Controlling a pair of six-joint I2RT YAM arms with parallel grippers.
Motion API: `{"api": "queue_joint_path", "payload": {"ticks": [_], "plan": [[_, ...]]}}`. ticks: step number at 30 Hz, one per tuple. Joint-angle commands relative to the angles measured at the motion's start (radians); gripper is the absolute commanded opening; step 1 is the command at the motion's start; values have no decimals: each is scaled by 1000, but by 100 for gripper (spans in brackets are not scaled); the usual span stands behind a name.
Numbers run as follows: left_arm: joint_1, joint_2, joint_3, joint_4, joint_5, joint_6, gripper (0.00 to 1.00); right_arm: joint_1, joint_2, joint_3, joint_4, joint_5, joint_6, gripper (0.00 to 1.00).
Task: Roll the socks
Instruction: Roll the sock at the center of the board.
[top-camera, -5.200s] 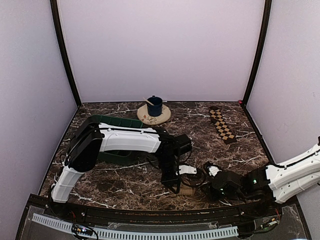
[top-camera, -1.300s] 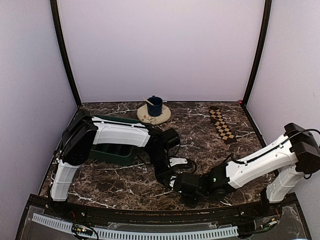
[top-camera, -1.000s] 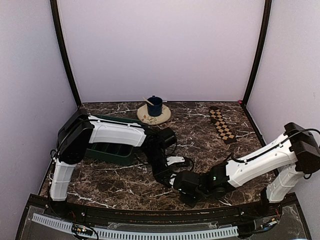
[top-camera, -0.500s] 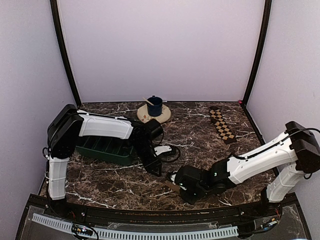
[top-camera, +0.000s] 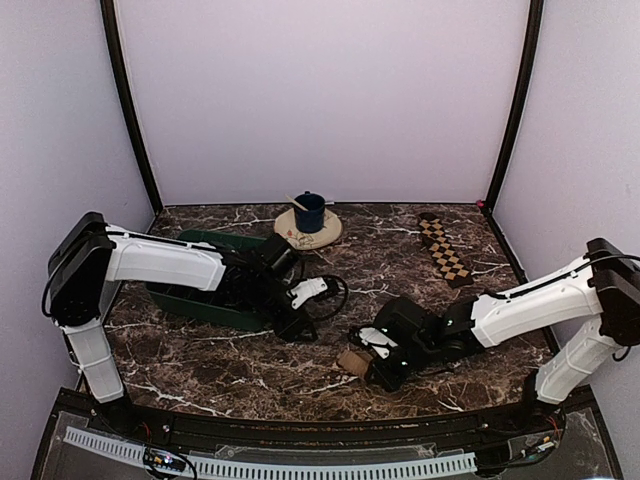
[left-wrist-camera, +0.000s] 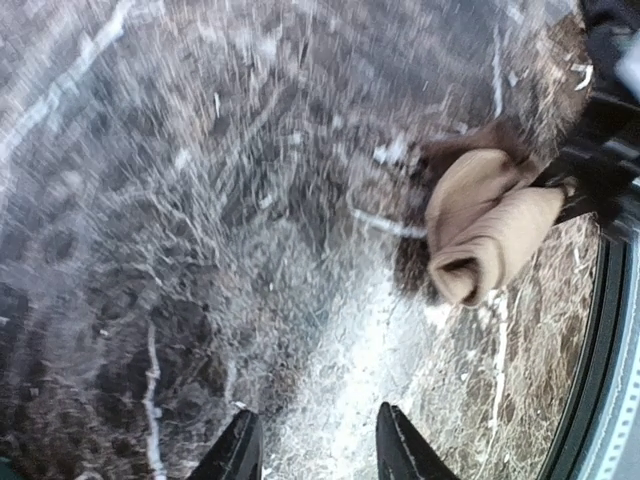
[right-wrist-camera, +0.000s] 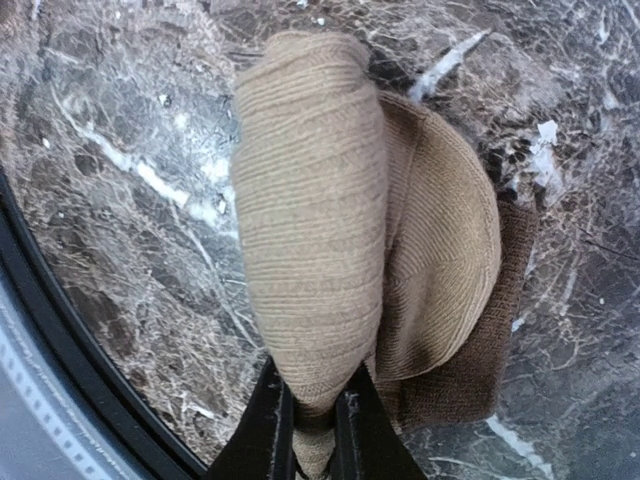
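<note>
- Tan sock (right-wrist-camera: 320, 230): rolled into a short, fat bundle. It lies on the marble table (top-camera: 230, 365) close to the near edge. The outer wrap is light tan, with a darker brown band showing at one side of the roll.
- Right end effector (right-wrist-camera: 312, 400): jaws nearly closed, pinching the narrow end of the tan sock between the two fingers. The rest of the bundle sticks out past the fingertips. In the top view the bundle sits just left of this end effector. I cannot tell whether the bundle rests fully on the table or is slightly lifted.
- Left end effector (left-wrist-camera: 315, 430): fingers parted, with nothing between them and only bare marble under the gap. It points down at the table, apart from the bundle. In the left wrist view the bundle shows up and to the right of the fingers. Contact with the table cannot be told.
- In the top view the left end effector is just beside the near right corner of the green tray (top-camera: 190, 297). The left arm reaches across in front of the tray.
- Checkered sock (top-camera: 443, 249): a flat, unrolled strip at the far right of the table, lying on a diagonal. It is well apart from both end effectors.
- Blue cup (top-camera: 310, 212): upright on a round plate (top-camera: 300, 238) at the back centre of the table, with a thin stick-like item leaning out of it.
</note>
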Motion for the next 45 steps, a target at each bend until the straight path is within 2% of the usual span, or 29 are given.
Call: {"api": "queue_joint_path", "payload": {"ticks": [1, 10, 20, 34, 45], "plan": [[-34, -108, -93, 207, -35, -8, 41, -62, -11, -44, 35, -171, 47, 3], [-194, -147, -220, 397, -209, 101, 43, -147, -5, -68, 112, -347, 99, 2], [-288, -119, -274, 548, -370, 267, 46, -211, 10, -121, 213, -512, 169, 0], [-384, -72, -291, 622, -425, 502, 46, -251, 8, -130, 215, -561, 181, 0], [-427, -10, -285, 658, -437, 588, 45, -258, 19, -136, 234, -578, 182, 0]]}}
